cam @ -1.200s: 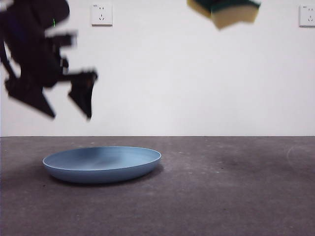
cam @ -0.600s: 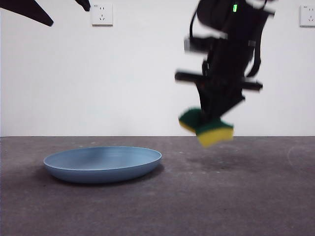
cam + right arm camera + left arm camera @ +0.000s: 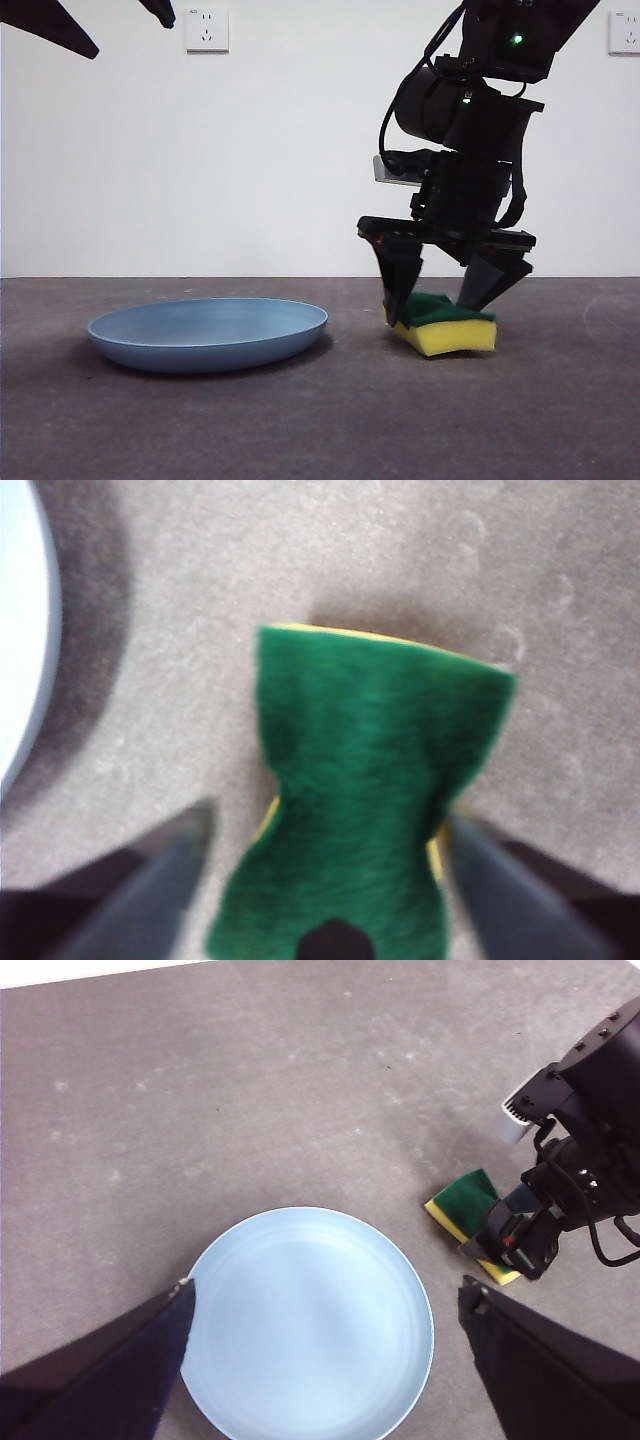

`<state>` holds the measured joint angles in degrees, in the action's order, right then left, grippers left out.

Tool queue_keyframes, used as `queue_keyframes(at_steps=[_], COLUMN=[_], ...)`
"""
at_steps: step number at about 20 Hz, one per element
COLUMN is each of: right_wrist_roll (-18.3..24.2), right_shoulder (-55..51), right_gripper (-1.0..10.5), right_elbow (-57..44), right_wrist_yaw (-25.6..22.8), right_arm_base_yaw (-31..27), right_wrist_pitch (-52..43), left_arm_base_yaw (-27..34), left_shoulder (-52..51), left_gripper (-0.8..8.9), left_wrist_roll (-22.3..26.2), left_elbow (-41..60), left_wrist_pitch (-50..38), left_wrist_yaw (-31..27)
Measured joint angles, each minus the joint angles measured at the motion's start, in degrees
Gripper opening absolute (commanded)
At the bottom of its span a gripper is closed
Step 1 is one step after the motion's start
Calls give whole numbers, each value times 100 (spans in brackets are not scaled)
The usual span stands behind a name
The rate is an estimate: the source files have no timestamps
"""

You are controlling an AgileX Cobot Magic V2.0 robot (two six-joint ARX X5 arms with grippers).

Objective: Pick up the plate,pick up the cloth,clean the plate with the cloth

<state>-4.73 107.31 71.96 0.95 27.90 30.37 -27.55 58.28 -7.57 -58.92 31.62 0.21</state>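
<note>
Listing contents, largest first.

1. Worktop (image 3: 300,420): grey, lightly speckled, carries both task items; white wall with two power sockets (image 3: 206,29) behind.

2. Right arm and right gripper (image 3: 443,290): large, dark, lowered at right of scene. Fingers spread, one on each side of the sponge and apart from its wavy flanks in the right wrist view; nothing gripped.

3. Plate (image 3: 208,333): light blue, round, shallow, raised rim, flat on the worktop left of centre. Untouched; well clear of the sponge.

4. Left gripper (image 3: 325,1350): high above the plate, showing only as black tips at the far upper left of the front view. Fingers wide open, framing the plate in the left wrist view; holding nothing.

5. Scrub sponge (image 3: 445,325): yellow foam, dark green scouring layer uppermost, lying on the worktop right of the plate, between the right fingers; it seems to sit slightly tilted.

Handling note, a judgement: the step in hand looks like setting down the sponge. Best to open clear of the narrow waist, fingers free of both the foam and the green layer before the arm lifts away. The plate's shallow rim offers little purchase, so the left fingers should come down over one edge.
</note>
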Motion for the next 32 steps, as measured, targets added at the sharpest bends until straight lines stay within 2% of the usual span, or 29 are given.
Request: queue_keyframes(at_steps=[4, 7, 8, 9, 10, 11, 17, 21, 27, 30, 32], right_wrist_roll=[-2, -2, -2, -2, -2, -2, 0, 20, 20, 17, 4], right_shoulder=[-140, -750, -1016, -1276, -1526, -1764, -3174, -3926, -5624, -6126, -6293], right_gripper=[504, 496, 423, 283, 89, -10, -8, -8, -8, -8, 1], right_elbow=[0, 0, 0, 0, 0, 0, 0, -323, -2170, -2588, -2629], right_wrist_yaw=[4, 15, 15, 17, 20, 37, 37, 7, -1073, -1403, -1458], right_arm_base_yaw=[0, 15, 20, 22, 20, 20, 74, 341, 984, 1130, 1152], right_wrist_pitch=[39, 136, 179, 256, 354, 448, 549, 63, -1130, -1231, -1202], left_arm_base_yaw=[0, 0, 0, 0, 0, 0, 0, 0, 0, 0, 0], left_shoulder=[0, 0, 0, 0, 0, 0, -13, -402, -1812, -2321, -2546], left_gripper=[440, 433, 375, 234, 53, -3, -7, -7, -7, -7, -4], left_wrist_roll=[0, 0, 2, 2, 7, 50, 378, 533, 566, 566, 568], left_elbow=[0, 0, 0, 0, 0, 0, 0, 111, 1292, 1744, 1873], left_wrist_pitch=[0, -4, -11, -15, -15, -15, -35, -337, -1062, -1329, -1320], left_wrist_yaw=[-2, -2, -7, -26, -52, -59, -586, -590, -717, -730, -726])
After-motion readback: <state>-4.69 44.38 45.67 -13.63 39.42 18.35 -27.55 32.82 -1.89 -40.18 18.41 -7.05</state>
